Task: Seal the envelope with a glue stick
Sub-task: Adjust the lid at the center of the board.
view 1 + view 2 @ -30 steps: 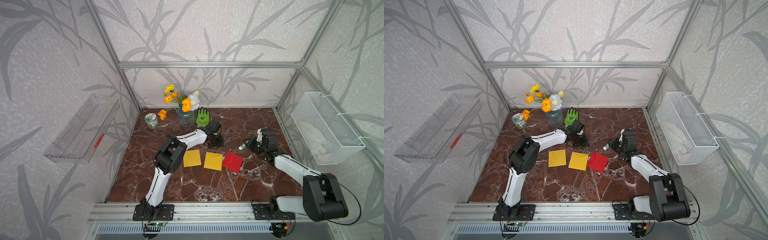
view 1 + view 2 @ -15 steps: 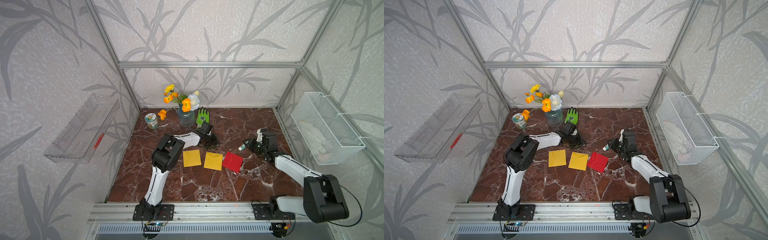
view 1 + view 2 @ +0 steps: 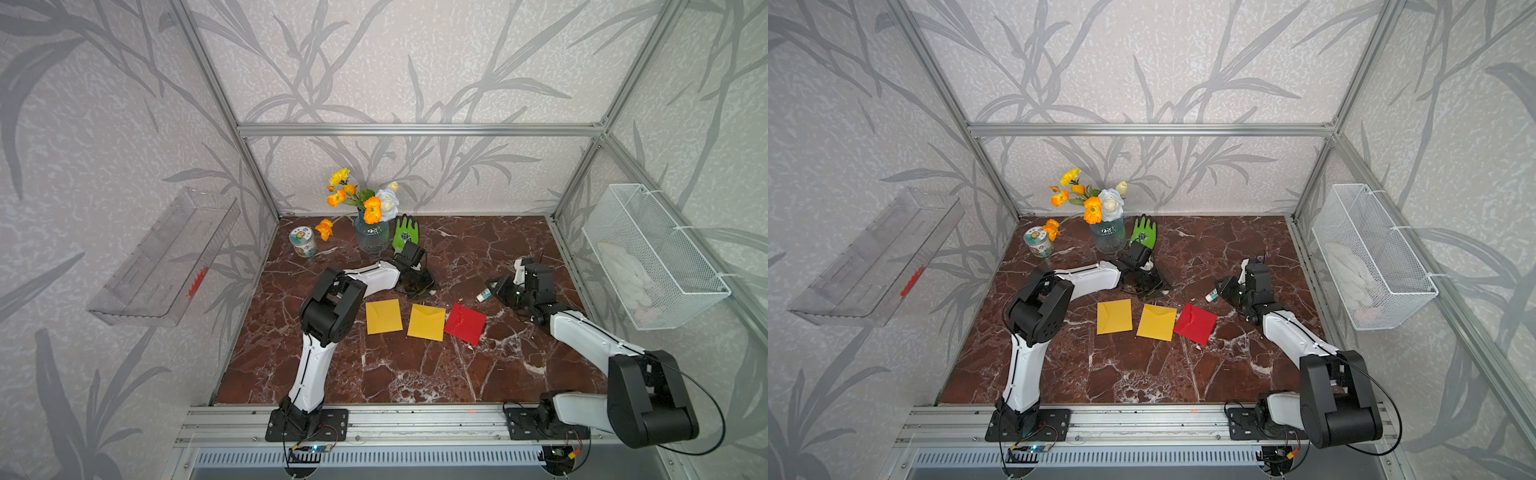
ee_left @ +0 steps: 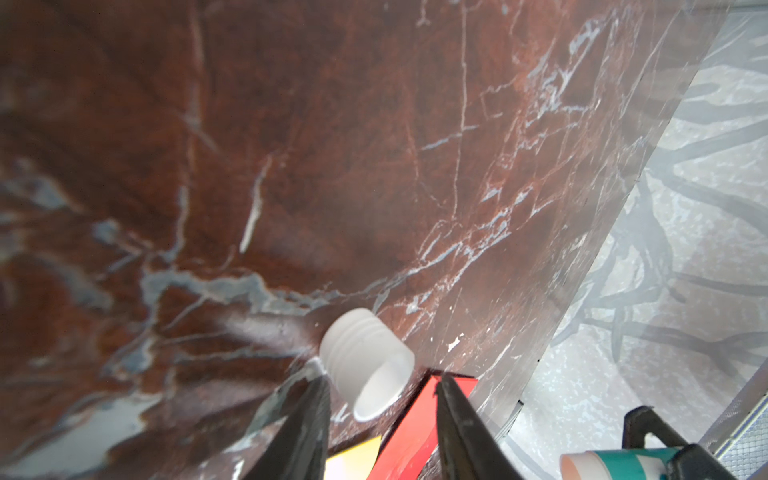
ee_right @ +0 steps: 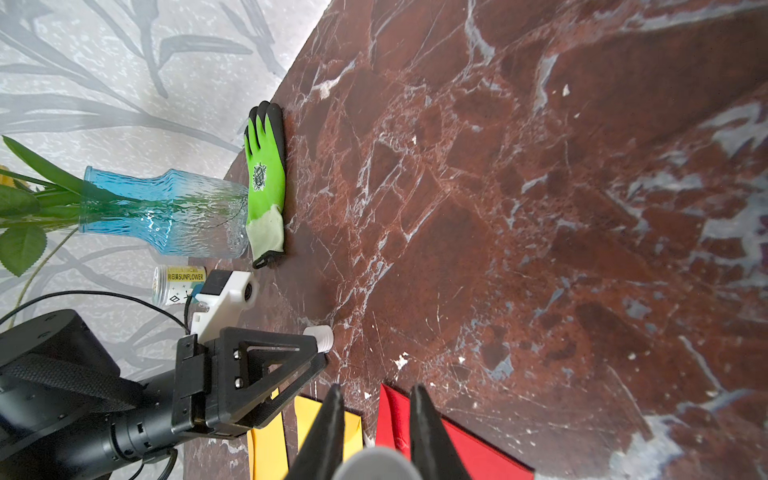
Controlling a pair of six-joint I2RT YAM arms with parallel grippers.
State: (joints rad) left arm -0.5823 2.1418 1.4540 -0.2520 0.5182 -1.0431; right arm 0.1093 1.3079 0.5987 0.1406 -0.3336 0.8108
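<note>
Both top views show a clear wall shelf [image 3: 166, 257] at far left. Along the back of the marble table [image 3: 415, 374] stand a labelled jar [image 3: 303, 242], a blue glass vase [image 3: 372, 239] of flowers [image 3: 361, 199] and a green glove [image 3: 405, 232].

Left wrist view: the left gripper [image 4: 380, 380] has its jaws parted and grips nothing. The white cap [image 4: 365, 361] lies on the marble between its fingertips.

Nearer the front, three envelopes lie flat in a row: a yellow envelope [image 3: 383, 316], a second yellow envelope [image 3: 426, 322] and a red envelope [image 3: 464, 323]. The last two meet at an edge.

Further right, the right gripper [image 3: 496, 291] is clamped on the glue stick [image 3: 484, 296]. Its uncapped end points toward the left gripper, near the red envelope but apart from it. It is held clear of the table.

A wire basket [image 3: 615, 266] on the right wall holds pale, unidentifiable items.
</note>
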